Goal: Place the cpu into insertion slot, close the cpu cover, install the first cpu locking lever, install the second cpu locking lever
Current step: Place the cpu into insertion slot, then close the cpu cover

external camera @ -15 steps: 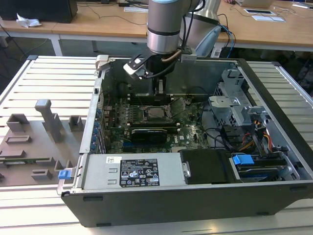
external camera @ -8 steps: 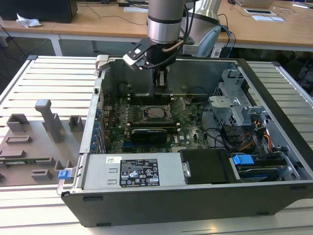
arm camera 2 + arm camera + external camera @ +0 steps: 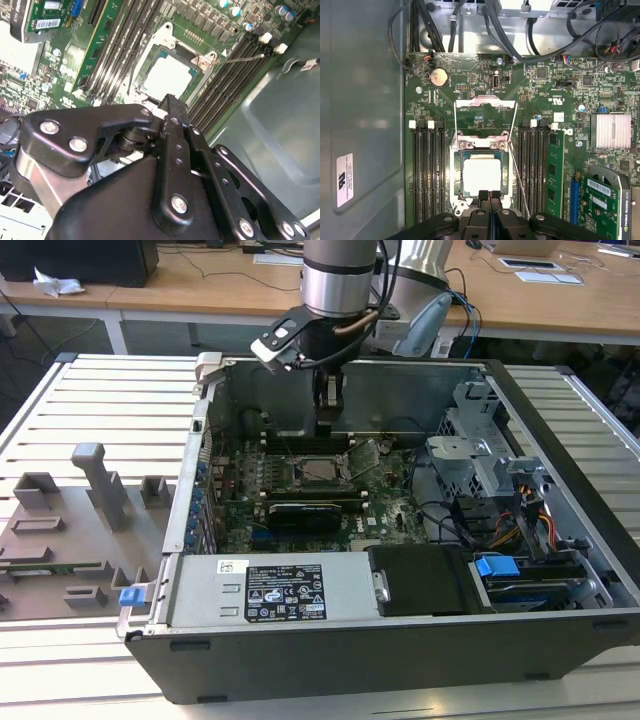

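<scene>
Shows the cpu (image 3: 481, 174), a pale silver-grey square, seated flat in the insertion slot (image 3: 455, 180), with silvery rim around it on the green board. Shows the cpu cover (image 3: 485, 103) open: thin silvery frame with large window, raised at the slot's hinge edge.

1. Flat green printed motherboard (image 3: 470, 80), speckled with small silver and black parts.
2. Small square cpu (image 3: 482, 172) with a pale silver-grey metal top.
3. Thin silvery metal cpu cover (image 3: 485, 103), a frame with green board showing through its window.
4. Matte black metal gripper (image 3: 489, 196), dotted with silver screw heads.
5. Long black memory slots (image 3: 427, 170) with white end clips.
6. Bright blue plastic latch (image 3: 497, 566).
7. Pale grey ribbed metal table (image 3: 100, 390), striped by darker grooves.
</scene>
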### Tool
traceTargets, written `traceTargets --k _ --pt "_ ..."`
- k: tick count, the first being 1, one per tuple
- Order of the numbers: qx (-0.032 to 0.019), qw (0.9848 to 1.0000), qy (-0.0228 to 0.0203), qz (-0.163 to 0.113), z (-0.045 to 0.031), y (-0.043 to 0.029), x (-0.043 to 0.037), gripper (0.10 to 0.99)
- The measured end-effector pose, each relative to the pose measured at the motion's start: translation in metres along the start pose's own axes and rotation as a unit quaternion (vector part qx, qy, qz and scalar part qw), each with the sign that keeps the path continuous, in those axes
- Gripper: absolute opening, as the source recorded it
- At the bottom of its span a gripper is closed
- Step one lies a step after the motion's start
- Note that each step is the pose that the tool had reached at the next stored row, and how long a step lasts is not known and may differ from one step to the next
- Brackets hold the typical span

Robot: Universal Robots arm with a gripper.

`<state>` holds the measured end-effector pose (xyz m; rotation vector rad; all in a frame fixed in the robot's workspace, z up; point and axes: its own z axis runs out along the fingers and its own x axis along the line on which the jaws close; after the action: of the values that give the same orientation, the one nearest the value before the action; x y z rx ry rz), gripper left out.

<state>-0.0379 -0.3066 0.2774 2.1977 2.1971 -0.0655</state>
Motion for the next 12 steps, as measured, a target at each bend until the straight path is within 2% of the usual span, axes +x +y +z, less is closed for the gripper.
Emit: traceTargets --k 12 --pt "0.0001 1.0000 -0.0001 0.000 -0.0009 0.0000 -0.0001 0.106"
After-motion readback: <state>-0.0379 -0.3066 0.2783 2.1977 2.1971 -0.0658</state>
